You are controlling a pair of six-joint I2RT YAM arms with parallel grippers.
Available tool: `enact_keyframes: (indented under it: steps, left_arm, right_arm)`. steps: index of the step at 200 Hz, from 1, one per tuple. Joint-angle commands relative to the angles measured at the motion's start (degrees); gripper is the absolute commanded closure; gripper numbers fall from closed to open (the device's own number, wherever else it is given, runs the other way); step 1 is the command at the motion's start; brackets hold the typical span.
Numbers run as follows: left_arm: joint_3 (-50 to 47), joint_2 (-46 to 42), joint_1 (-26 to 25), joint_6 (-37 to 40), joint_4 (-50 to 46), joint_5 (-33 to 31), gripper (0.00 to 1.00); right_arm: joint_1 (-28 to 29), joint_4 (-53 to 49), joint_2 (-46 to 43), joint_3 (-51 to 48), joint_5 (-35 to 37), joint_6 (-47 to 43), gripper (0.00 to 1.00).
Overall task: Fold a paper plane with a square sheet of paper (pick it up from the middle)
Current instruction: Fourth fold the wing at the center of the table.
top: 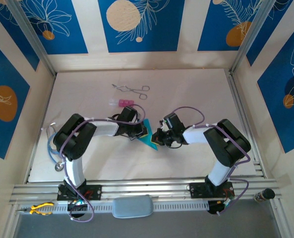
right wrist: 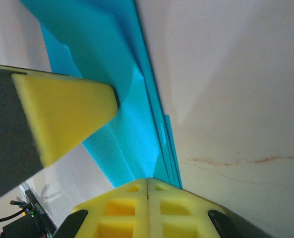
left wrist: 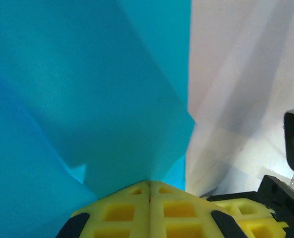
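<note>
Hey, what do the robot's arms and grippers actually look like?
The left arm and right arm have white links with bulky black joints, each trailed by a looping purple cable. The left gripper and right gripper carry yellow pads with square recesses on black bodies.

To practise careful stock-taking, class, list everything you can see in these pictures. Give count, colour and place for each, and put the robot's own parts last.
paper plane: one, cyan-blue, folded to a point, mid-table between the two hands
forceps: one, silver metal, far part of the table
block: one, pink, just nearer than the forceps
tool: one, yellow-handled, near rail, left end
pad: one, grey-blue, near rail, centre
table: one, white
left hand: one, yellow pads, shut on the paper plane
right hand: one, yellow pads, shut on the paper plane
</note>
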Motion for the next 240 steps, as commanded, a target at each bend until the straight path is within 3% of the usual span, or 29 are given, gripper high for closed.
enact_keyframes:
  steps: [1, 157, 240]
  left_arm:
    - [1.1, 1.3, 2.2, 1.9, -3.0, -2.2, 0.94]
    - [5.6, 4.5, 13.4, 9.7, -9.3, -2.3, 0.95]
    - [9.9, 2.6, 15.8, 11.8, -11.1, 0.0, 0.94]
  right_arm:
    - [-0.4, -10.6, 2.2, -2.0, 3.8, -1.6, 1.0]
    - [-1.0, -13.3, 2.2, -1.9, 4.4, -3.7, 1.0]
    - [-1.2, -12.5, 3.3, -1.8, 2.7, -4.4, 1.0]
